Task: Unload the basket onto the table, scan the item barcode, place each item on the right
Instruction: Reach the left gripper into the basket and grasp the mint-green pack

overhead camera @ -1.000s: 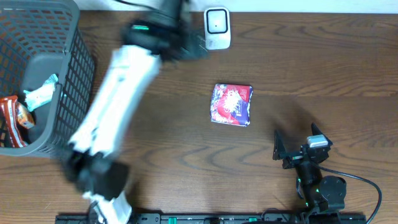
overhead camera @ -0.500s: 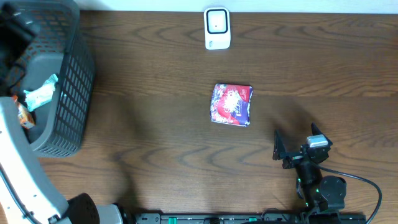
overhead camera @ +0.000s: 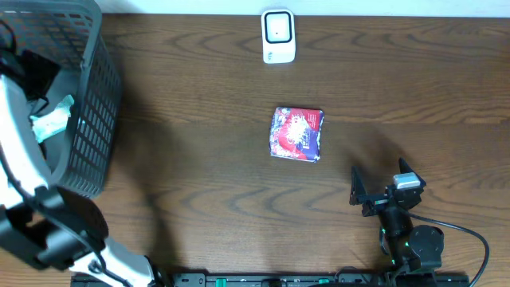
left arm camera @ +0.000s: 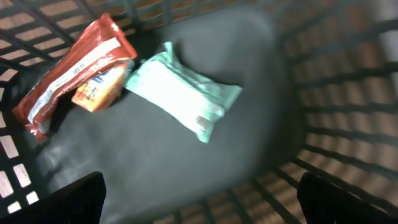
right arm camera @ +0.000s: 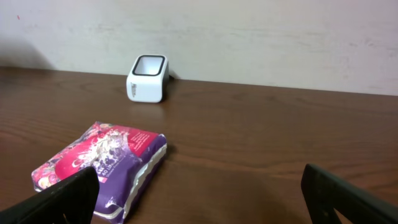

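The left tool (left arm camera: 200, 202) hangs inside the grey basket (overhead camera: 88, 119) at the table's left end, fingers spread wide and holding nothing. Below it a mint-green pack (left arm camera: 183, 93) and a red wrapper (left arm camera: 71, 71) lie side by side on the basket floor. The right tool (right arm camera: 200, 198) is likewise released and empty, low over the table (overhead camera: 199, 159). A purple-red packet (overhead camera: 297, 134) lies mid-table, well apart from the white scanner (overhead camera: 278, 36) at the far edge

Bench (overhead camera: 199, 159) open btwn basket (overhead camera: 92, 119) and purple packet (overhead camera: 296, 134); scanner (overhead camera: 278, 36) stands alone at far edge; basket walls close round left gripper (left arm camera: 199, 202).
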Robot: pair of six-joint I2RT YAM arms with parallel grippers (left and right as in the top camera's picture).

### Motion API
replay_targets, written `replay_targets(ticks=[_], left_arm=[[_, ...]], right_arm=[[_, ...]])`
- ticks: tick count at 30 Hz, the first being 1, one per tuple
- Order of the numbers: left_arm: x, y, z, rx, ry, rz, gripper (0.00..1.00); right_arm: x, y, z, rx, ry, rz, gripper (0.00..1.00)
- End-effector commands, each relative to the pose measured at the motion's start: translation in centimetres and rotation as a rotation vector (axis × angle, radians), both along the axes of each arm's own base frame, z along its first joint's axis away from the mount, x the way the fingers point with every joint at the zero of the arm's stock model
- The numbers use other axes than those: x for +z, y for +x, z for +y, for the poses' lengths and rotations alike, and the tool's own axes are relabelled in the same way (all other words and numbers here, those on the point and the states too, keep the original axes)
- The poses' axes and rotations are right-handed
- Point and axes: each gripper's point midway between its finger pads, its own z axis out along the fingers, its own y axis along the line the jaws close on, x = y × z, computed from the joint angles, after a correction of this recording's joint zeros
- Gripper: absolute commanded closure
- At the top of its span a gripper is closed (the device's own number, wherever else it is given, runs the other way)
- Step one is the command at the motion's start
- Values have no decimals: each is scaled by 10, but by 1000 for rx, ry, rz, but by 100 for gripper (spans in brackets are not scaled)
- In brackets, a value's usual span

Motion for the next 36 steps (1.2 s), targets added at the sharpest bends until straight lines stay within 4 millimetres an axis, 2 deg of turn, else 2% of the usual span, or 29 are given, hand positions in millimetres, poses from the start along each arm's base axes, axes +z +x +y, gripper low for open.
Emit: replay_targets(ticks=[1, 7, 13, 18, 25, 26, 28, 30, 31, 32, 33, 36], left_arm=[[-34, -6, 19, 98, 37, 108, 2], [-85, 10, 28, 169, -12, 143, 2], [-129, 28, 38, 169, -19, 158, 2], [-156, 37, 42, 167, -24, 165, 2], [-182, 36, 38, 133, -53, 212, 1], [-184, 35, 38, 126, -54, 220, 5], [-188, 32, 36, 100, -57, 247, 28], [-189, 29, 34, 82, -60, 266, 57], [-189, 27, 33, 80, -64, 275, 68], [-189, 24, 32, 80, -68, 284, 85], [-190, 21, 30, 79, -75, 297, 93], [-184, 10, 24, 78, -95, 337, 93]], right_arm=[[-1, 0, -2, -11, -4, 1, 1], [-1, 0, -2, -11, -4, 1, 1], [-1, 0, -2, -11, -4, 1, 1], [-1, 0, -2, -11, -4, 1, 1], [-1, 0, -2, -11, -4, 1, 1], [-1, 0, -2, -11, -4, 1, 1], [-1, 0, -2, -11, -4, 1, 1], [-1, 0, -2, -11, -4, 1, 1], [-1, 0, -2, -11, -4, 1, 1], [-1, 0, -2, -11, -4, 1, 1], [-1, 0, -2, -11, -4, 1, 1], [-1, 0, -2, -11, -4, 1, 0]])
